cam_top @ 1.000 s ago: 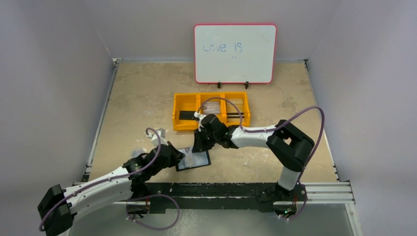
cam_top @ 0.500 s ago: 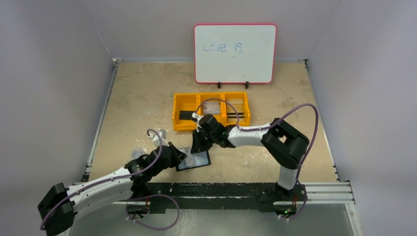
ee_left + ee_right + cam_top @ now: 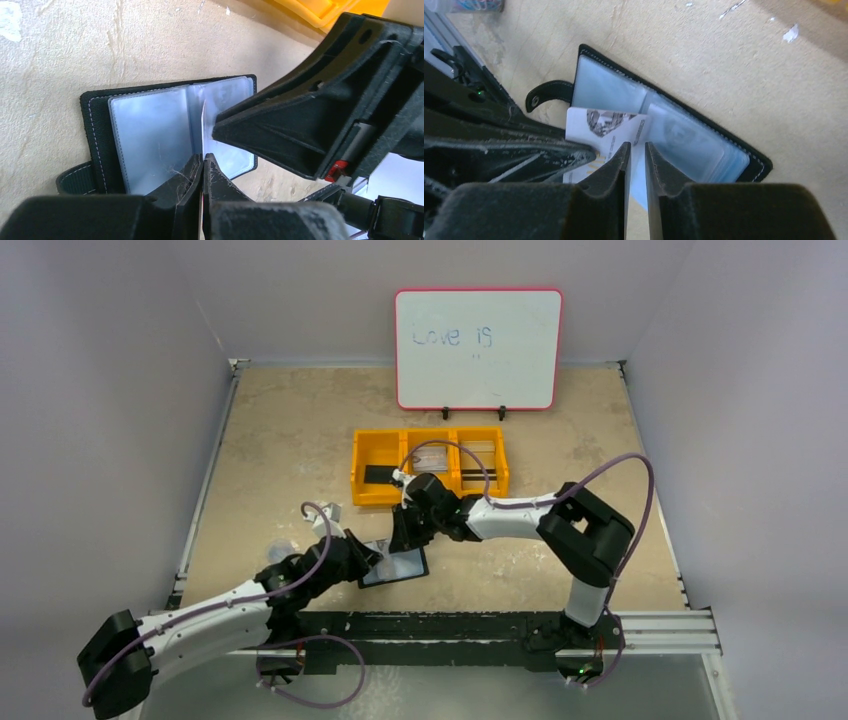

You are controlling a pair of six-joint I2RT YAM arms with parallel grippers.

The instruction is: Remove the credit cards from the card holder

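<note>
Card holder [image 3: 150, 135] lies open, flat on the table [image 3: 290, 440]. Left gripper [image 3: 202, 167] clamps one white credit card [image 3: 599, 127] edge-up over it. Right gripper [image 3: 636, 150] fingers nearly meet beside that card; grip cannot be determined.

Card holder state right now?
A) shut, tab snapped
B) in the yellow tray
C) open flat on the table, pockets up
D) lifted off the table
C: the card holder lies spread open on the table, clear pockets up, snap tab loose at its side, with the left gripper shut on a credit card over it.
</note>
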